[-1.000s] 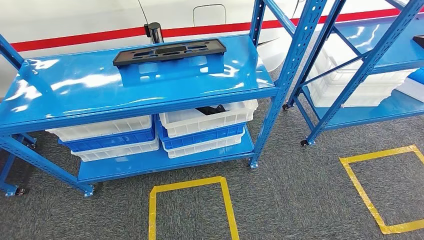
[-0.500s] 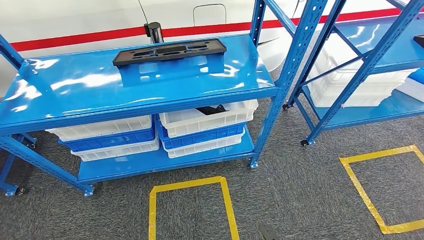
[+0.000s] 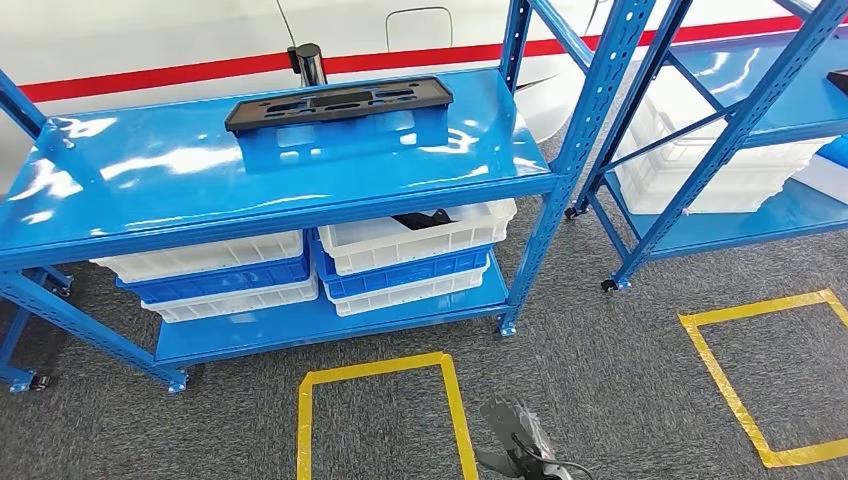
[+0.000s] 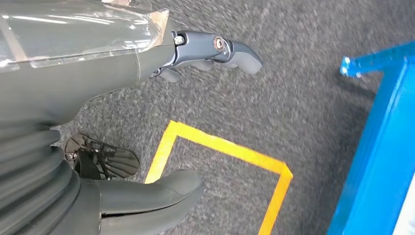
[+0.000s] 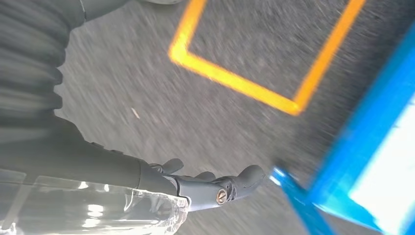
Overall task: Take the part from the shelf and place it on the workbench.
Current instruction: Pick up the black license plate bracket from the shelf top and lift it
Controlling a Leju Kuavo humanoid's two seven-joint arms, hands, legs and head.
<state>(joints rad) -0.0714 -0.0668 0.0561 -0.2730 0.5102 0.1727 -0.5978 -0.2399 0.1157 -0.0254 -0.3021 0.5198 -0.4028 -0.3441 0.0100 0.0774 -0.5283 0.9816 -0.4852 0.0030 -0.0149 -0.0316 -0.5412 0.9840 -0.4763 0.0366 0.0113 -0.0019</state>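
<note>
Black part: a flat plastic panel with cut-outs (image 3: 338, 103) lay on the top deck of the blue shelf (image 3: 150, 190), toward the back, untouched.
Handling, judged: stiff and probably light; long and thin, so likely to tip if taken at one end. The glossy deck under it looked slippery.
Where to hold, judged: the two short ends, one hand each, or the long front edge near the middle; the cut-outs could give fingers purchase.
Right hand: the right hand (image 5: 205, 186) hung over the grey carpet near a shelf foot, fingers apart and holding nothing; the view was blurred.
Left hand: the left hand (image 4: 161, 122) also hung above the carpet by the yellow floor square (image 3: 380, 410), thumb and fingers apart, holding nothing.
Crates: white and blue crates (image 3: 410, 255) were stacked on the lower deck; the top right one held a dark object, kind unclear.
Neighbouring rack: a second blue rack (image 3: 700, 130) carried more white crates, contents hidden.
</note>
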